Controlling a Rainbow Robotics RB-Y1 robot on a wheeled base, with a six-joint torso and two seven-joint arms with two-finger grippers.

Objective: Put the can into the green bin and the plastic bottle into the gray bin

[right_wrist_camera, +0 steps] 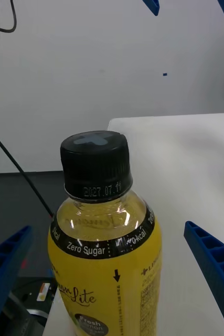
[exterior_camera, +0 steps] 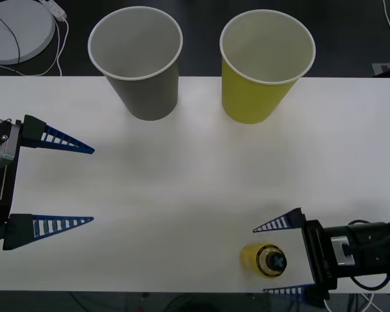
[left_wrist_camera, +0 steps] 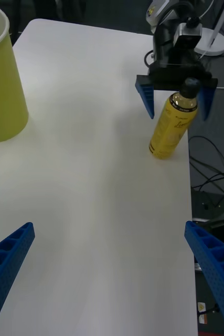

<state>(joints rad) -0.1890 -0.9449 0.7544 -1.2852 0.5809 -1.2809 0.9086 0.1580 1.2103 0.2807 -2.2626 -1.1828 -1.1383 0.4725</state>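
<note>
Plastic bottle upright near front edge of white table, toward right side; long axis vertical, black screw cap pointing up. From front view seen almost end-on, cap facing camera. Yellow liquid, yellow printed label with black band below the neck. Base flat on table close to its edge, as seen from left wrist view.

Right gripper level with bottle, blue ribbed fingers spread wide, one either side of bottle. Gap visible between each finger and bottle in right wrist view; no contact seen. Nothing gripped. Left wrist view shows same: right gripper straddling the bottle's upper part, fingers pointing nearly level past the shoulder.

Left gripper over left side of table, well apart from bottle, fingers wide open and pointing toward table centre. Holding nothing, touching nothing.

Gray bin and green bin upright at far edge of table, side by side, apart from each other, gray on left, green on right. Both open mouths up, white inside, rolled white rims.

Table surface plain white, matte. Dark floor beyond far edge; round white disc with white cable at far left. Black cables on floor beside table's near right corner.
</note>
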